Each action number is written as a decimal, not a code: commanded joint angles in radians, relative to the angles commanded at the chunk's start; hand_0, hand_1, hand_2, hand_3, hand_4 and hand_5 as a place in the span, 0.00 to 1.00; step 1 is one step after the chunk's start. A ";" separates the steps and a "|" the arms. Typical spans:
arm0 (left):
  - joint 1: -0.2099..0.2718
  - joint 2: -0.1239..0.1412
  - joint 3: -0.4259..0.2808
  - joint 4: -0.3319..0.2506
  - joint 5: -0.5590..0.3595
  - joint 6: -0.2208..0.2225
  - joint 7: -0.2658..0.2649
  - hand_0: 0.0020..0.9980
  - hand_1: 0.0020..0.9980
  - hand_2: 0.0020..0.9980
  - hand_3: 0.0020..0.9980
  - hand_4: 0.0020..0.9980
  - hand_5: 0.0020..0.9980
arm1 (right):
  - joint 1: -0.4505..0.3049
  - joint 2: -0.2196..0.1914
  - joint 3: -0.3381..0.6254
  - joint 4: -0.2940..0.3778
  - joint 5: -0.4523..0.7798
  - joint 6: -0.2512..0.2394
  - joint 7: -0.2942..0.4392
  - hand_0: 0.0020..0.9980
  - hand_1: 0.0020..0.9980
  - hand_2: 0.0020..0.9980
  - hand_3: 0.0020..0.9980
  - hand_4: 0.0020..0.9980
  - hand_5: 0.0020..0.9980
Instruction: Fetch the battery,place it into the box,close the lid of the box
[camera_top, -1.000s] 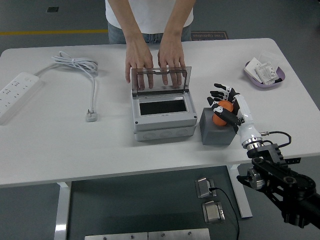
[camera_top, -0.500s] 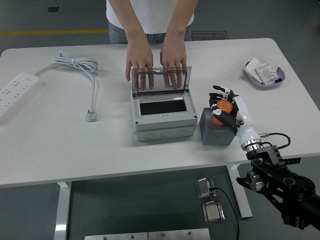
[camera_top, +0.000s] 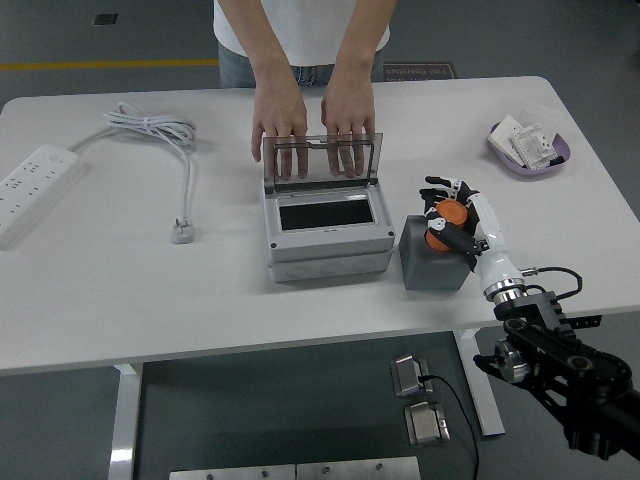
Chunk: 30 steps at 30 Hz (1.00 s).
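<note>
While fingers (camera_top: 446, 190) hide it, orange battery (camera_top: 447, 218) partly visible

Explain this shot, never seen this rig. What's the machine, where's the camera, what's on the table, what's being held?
One picture, taken from a camera high on the robot, looking forward and down over a white table. The robot is a humanoid; only its right arm shows, coming in from the lower right. Its right robot hand has five fingers, curled around an orange battery above a grey block. The left arm is out of view.

At the centre sits a grey box with its clear lid standing open. A person at the far side rests both hands behind that lid. On the left lie a white power strip and its cable. At the far right is a purple dish holding small white parts.
</note>
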 joint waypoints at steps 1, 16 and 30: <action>0.000 0.000 0.000 0.000 0.000 0.000 0.000 0.67 0.72 0.68 0.63 0.63 0.19 | 0.000 0.000 -0.002 0.000 0.003 0.000 0.000 0.68 0.65 0.60 0.66 0.38 0.07; -0.001 0.001 0.007 0.001 -0.008 0.001 -0.004 0.67 0.72 0.68 0.63 0.65 0.20 | -0.005 0.003 -0.024 0.002 0.024 -0.002 0.000 0.59 0.53 0.52 0.56 0.04 0.04; -0.001 0.001 0.019 0.002 -0.018 0.001 -0.010 0.67 0.72 0.68 0.63 0.65 0.20 | -0.006 0.001 -0.023 0.008 0.020 -0.011 0.000 0.53 0.45 0.42 0.45 0.05 0.02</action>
